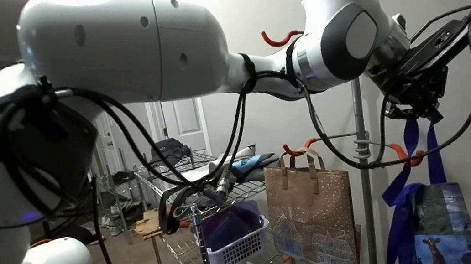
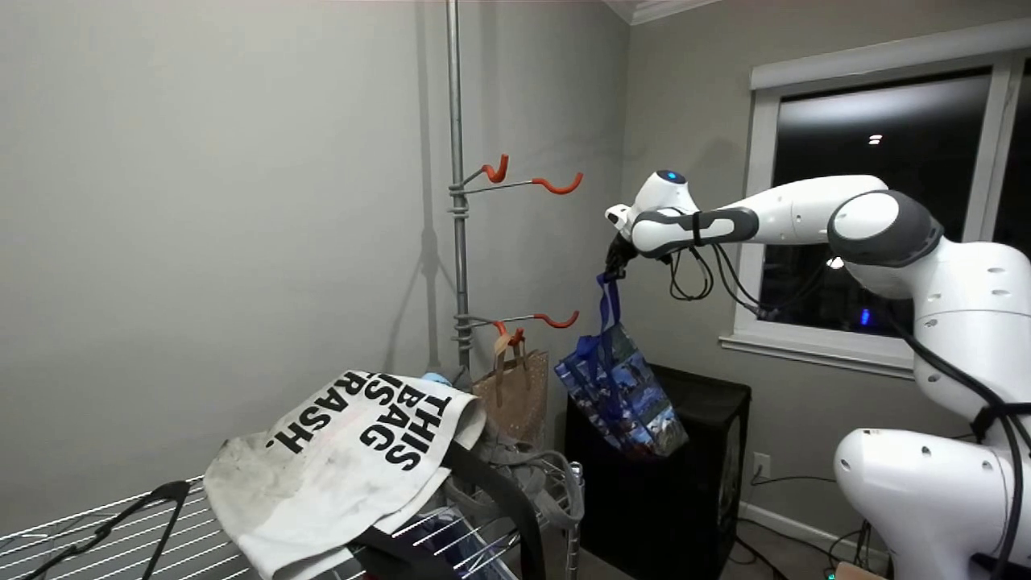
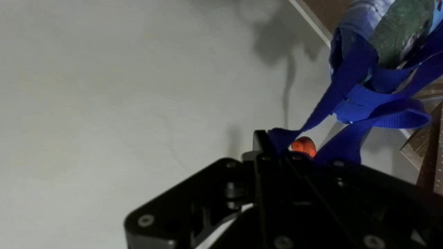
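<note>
My gripper (image 1: 422, 114) is shut on the blue strap handle (image 1: 435, 159) of a picture-printed shopping bag (image 1: 444, 222). The bag (image 2: 632, 395) hangs tilted below the gripper (image 2: 614, 274) in an exterior view, with a second blue strap loose at its side. In the wrist view the strap (image 3: 325, 103) runs from the fingertips down to the bag (image 3: 398, 38). An orange-red hook tip (image 3: 304, 146) shows there between two lengths of strap. In an exterior view the lower hook (image 2: 556, 321) lies left of the handle, with a visible gap.
A metal pole (image 2: 459, 266) carries upper red hooks (image 2: 564, 185) and lower ones. A brown paper bag (image 1: 311, 213) hangs on a lower hook. A black cabinet (image 2: 652, 483) stands behind the held bag. A white tote (image 2: 298, 475) lies on a wire rack (image 2: 185, 548).
</note>
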